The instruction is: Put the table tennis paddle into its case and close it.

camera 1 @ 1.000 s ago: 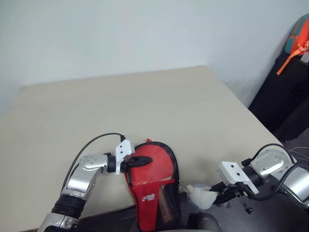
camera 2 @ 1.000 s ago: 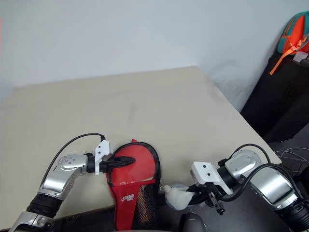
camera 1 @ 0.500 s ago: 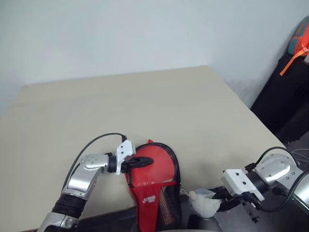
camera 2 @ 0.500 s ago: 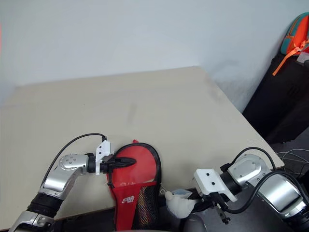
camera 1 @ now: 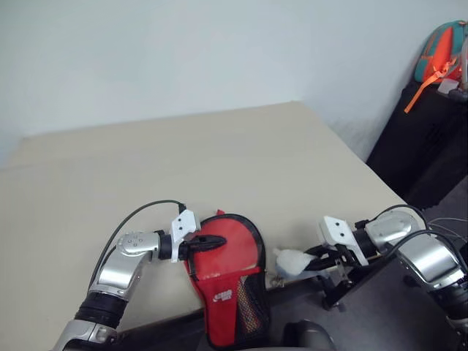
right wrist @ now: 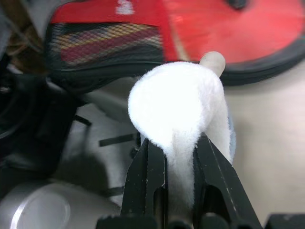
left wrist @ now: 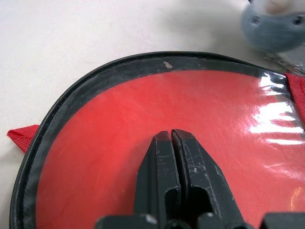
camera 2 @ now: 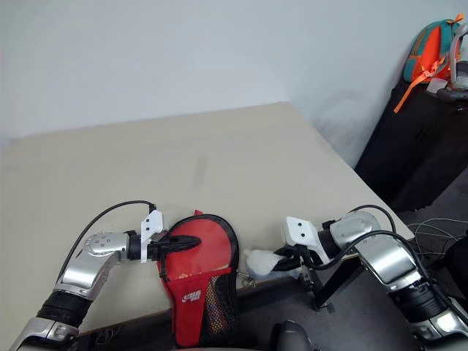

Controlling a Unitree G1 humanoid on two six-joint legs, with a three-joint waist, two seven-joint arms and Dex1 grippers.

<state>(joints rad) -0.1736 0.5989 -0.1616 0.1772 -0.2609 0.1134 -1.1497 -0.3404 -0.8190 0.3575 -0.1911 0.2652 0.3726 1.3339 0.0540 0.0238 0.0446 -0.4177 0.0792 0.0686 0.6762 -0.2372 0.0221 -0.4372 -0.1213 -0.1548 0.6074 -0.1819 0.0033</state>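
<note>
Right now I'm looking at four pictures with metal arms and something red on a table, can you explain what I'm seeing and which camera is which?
This is a humanoid robot with two arms, each ending in a two-fingered gripper. Two pictures come from cameras on its head, looking down over a beige table. The other two come from cameras on its wrists, looking along the fingers. On the near edge of the table lies the case, a red and black paddle-shaped pouch with a mesh pocket; striped colours show through the mesh. The left gripper is shut, its tips over the clear red panel. The right gripper is closed on a fluffy white wad, which it holds beside the case near the table edge.
</note>
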